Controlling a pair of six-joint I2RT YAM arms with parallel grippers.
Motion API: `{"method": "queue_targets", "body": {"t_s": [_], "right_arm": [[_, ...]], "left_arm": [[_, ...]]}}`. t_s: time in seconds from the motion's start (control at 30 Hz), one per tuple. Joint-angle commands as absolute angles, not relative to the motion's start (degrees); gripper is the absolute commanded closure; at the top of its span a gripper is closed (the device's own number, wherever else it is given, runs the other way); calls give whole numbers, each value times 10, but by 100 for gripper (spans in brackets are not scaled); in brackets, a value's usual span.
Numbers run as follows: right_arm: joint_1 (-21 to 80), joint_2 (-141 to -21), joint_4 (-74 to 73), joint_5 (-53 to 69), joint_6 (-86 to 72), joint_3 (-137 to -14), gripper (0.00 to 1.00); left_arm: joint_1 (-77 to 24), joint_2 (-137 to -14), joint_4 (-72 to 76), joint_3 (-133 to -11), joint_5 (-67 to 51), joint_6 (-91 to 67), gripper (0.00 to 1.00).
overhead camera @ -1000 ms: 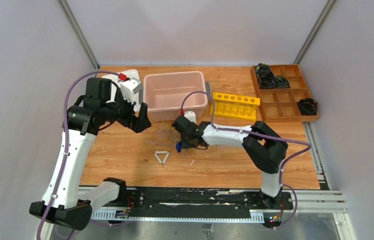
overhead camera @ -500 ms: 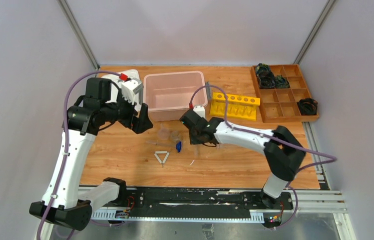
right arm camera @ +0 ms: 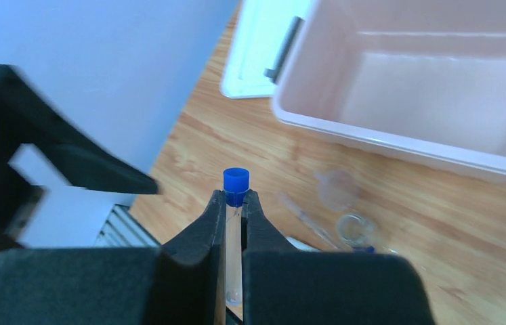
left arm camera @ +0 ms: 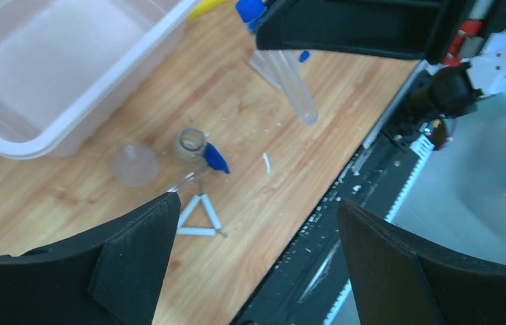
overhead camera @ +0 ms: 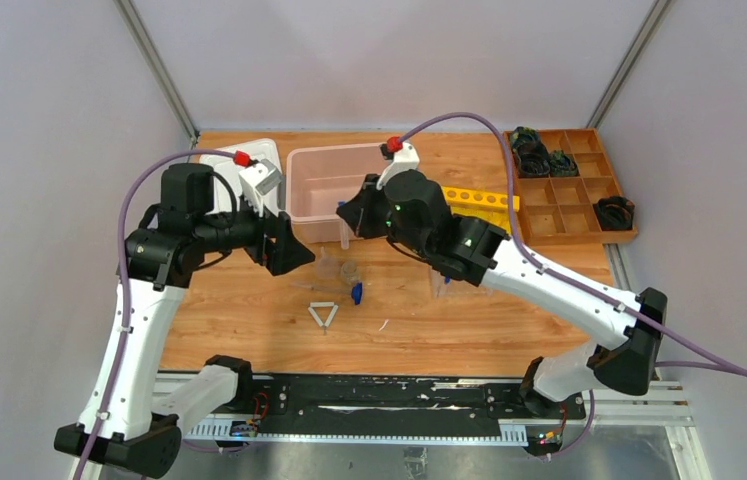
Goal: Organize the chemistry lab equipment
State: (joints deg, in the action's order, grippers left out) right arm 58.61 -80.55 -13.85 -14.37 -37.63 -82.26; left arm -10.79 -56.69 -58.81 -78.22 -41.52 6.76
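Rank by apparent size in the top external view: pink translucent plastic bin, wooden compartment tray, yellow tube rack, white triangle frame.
1. wooden compartment tray and pink translucent plastic bin: about alike, unranked.
2. yellow tube rack, partly hidden behind the right arm.
3. white triangle frame, smallest.

Looks down between the wide-spread left gripper fingers: white triangle frame lower centre-left, small glass beaker above it, pink bin upper left, blue-capped tube tilted at top centre.

Wooden compartment box, white lid
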Motion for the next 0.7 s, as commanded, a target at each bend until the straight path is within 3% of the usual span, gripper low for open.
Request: {"method": "queue_targets", "body": {"t_s": [0.0, 0.3, 0.43, 0.57, 0.6, 0.67], "right_arm": [[638, -823, -41, -175, -348, -850, 100], [687, -822, 57, -205, -342, -828, 100], [692, -816, 77, -219, -342, -809, 100], [693, -814, 81, -227, -345, -800, 100], [693, -814, 79, -231, -347, -799, 99], [692, -813, 62, -245, -353, -801, 84]], "left_arm": [[-108, -556, -525, -737, -488, 5, 12], [-108, -559, -498, -735, -517, -24, 39], [-108, -560, -498, -727, -523, -24, 59], [-108, -559, -498, -723, -523, -25, 85], [-108, -559, -498, -724, -522, -24, 91], [-108, -555, -497, -726, -514, -16, 100]]}}
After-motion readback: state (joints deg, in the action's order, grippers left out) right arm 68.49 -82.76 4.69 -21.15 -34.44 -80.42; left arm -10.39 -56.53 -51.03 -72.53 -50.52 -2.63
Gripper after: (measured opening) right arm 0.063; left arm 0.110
